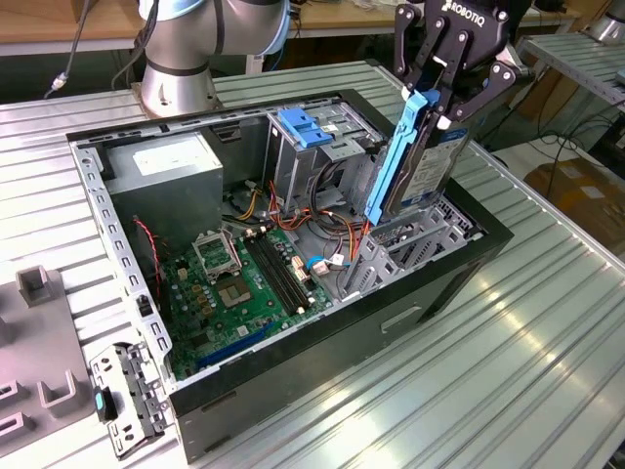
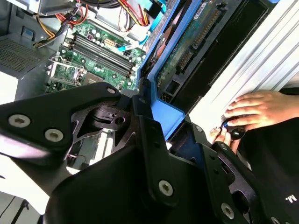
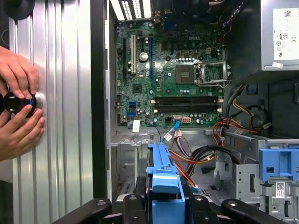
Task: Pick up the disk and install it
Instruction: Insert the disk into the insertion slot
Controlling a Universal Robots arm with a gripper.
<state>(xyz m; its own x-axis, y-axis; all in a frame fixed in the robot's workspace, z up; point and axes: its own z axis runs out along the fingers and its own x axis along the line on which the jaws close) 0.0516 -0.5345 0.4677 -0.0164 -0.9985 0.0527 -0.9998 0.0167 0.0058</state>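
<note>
Jaws: black, closing in from both sides and pinching the disk point(image 1: 430, 171) by the top end of its blue frame.
Disk: hanging on edge and leaning a little, over the corner of the computer case point(image 1: 391, 322) on the exterior view's right. The labelled face is turning toward that right side. Its green circuit side point(image 2: 187, 51) is showing in the second wrist view, and the blue frame end point(image 3: 163, 182) in the first wrist view.
Bay: a grey metal bay point(image 1: 415, 244) is sitting right under the disk's lower end. Whether the two are touching, I cannot tell.
Cables: red, orange and black wires point(image 1: 327, 230) are lying loose beside the bay.
Cage: a tall grey cage with a blue latch point(image 1: 308, 127) is standing just beside the disk, further inside the case.
Board: the green motherboard point(image 3: 173, 79) is lying flat on the case floor, well apart from the disk.
Power box: a grey box with a white sticker point(image 1: 161, 171) is sitting in the far corner on the exterior view's left.
Table: a ribbed metal table point(image 1: 508, 391) is carrying the open case.
Bracket: a small grey metal bracket point(image 1: 122, 396) is lying on the table beside the case.
Hands: a person's two hands point(image 3: 18, 74) are resting on the table around a black knob point(image 3: 16, 102), well clear of the case.
</note>
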